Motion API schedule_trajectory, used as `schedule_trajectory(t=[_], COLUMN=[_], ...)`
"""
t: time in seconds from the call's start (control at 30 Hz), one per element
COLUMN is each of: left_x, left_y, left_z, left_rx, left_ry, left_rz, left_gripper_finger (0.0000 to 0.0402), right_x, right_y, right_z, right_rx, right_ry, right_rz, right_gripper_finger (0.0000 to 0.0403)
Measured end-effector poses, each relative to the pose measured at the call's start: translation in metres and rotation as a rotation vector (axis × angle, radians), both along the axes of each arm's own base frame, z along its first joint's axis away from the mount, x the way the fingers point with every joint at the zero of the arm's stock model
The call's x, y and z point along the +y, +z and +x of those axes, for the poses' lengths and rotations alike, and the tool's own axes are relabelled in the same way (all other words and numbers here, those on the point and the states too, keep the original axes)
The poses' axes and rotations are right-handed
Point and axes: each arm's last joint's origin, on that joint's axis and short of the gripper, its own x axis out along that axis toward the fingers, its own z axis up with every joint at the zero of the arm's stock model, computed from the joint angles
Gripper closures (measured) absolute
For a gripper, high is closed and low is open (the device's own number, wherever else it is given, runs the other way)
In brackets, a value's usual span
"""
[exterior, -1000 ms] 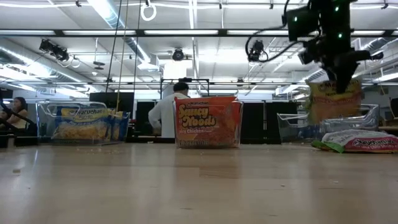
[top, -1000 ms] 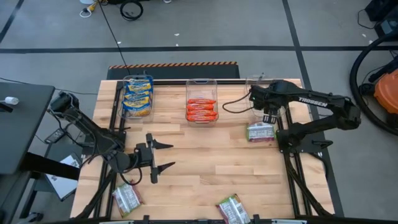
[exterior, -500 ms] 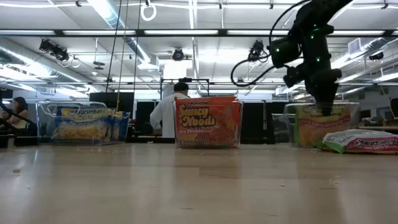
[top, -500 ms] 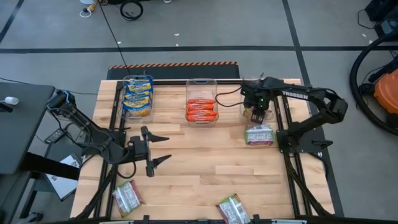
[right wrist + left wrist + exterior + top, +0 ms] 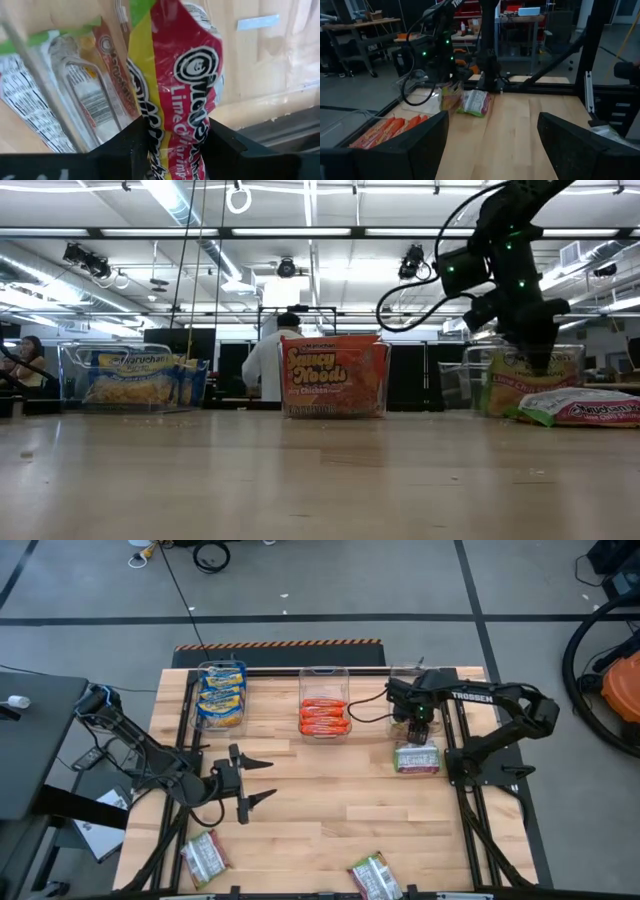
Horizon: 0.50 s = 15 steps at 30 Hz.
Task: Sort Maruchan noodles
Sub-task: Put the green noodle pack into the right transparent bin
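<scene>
My right gripper (image 5: 418, 718) points down into the clear bin (image 5: 398, 680) at the far right, shut on a green, pink and yellow Maruchan noodle packet (image 5: 528, 383). A like packet (image 5: 417, 757) lies flat on the table just in front of that bin. Two more (image 5: 203, 858) (image 5: 372, 875) lie at the near edge. Yellow-and-blue packets (image 5: 222, 695) fill the far left bin and orange-red ones (image 5: 325, 716) the middle bin. My left gripper (image 5: 262, 780) hovers open over the table's left half, holding nothing. My right gripper pinches the packet's upper end (image 5: 175, 142) between its two fingers (image 5: 125, 150), one on each flat face. It comes from above, pointing down. The packet hangs upright below the fingers, its lower part inside the clear bin (image 5: 570, 360).
The three bins stand in a row along the far edge. A person (image 5: 270, 360) stands in the room behind the table, and another sits at the far left (image 5: 28, 355). Bare wood lies across the table's middle (image 5: 340, 790).
My right gripper has sunk, carrying the packet down into the far right bin. The packet has stayed upright in the hold.
</scene>
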Motion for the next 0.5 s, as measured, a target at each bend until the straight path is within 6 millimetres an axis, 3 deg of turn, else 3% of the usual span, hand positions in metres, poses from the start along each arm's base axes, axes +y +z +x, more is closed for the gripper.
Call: schedule_trajectory(t=[0.17, 0.5], left_x=[0.0, 0.003], left_y=[0.0, 0.0], left_z=[0.0, 0.002], left_rx=[-0.002, -0.002], left_ry=[0.001, 0.017], left_rz=[-0.008, -0.006], left_gripper_finger=[0.0093, 0.0093], right_x=[0.001, 0.017], right_y=[0.003, 0.029], right_z=[-0.002, -0.01], right_rx=[-0.013, -0.124], right_ry=[-0.006, 0.031], right_rz=[-0.008, -0.074], right_gripper_finger=[0.0224, 0.0185])
